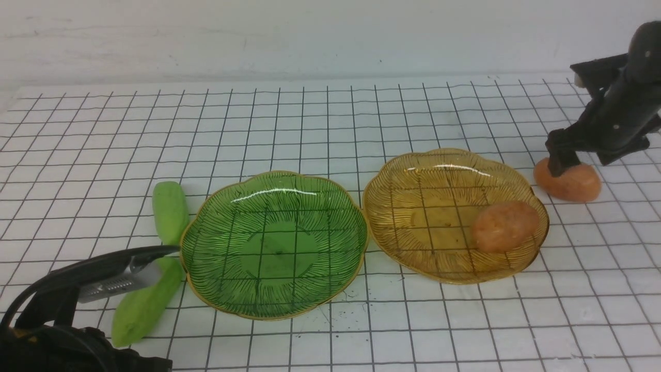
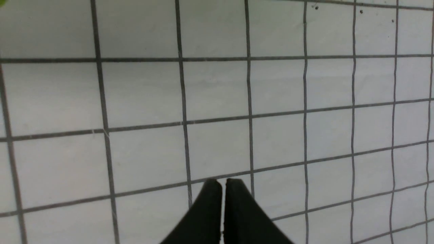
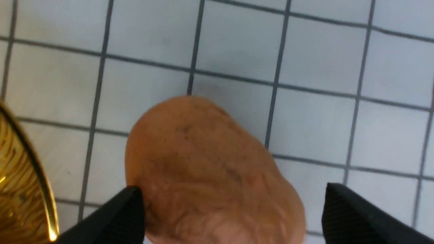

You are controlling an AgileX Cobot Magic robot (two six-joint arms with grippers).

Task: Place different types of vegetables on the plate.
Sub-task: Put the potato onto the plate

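Two light-green cucumbers lie left of the empty green plate (image 1: 273, 243): one farther (image 1: 170, 209), one nearer (image 1: 142, 305). One orange-brown potato (image 1: 506, 226) lies in the amber plate (image 1: 423, 206). A second potato (image 1: 573, 183) lies on the table right of that plate. My right gripper (image 1: 565, 163) is open and low over this potato. In the right wrist view the potato (image 3: 206, 169) sits between the spread fingers of the gripper (image 3: 233, 188). My left gripper (image 1: 155, 258) is shut and empty (image 2: 223, 181), above bare cloth.
The table is covered by a white cloth with a black grid. The amber plate's rim (image 3: 20, 189) lies close beside the potato under my right gripper. A white wall runs along the back.
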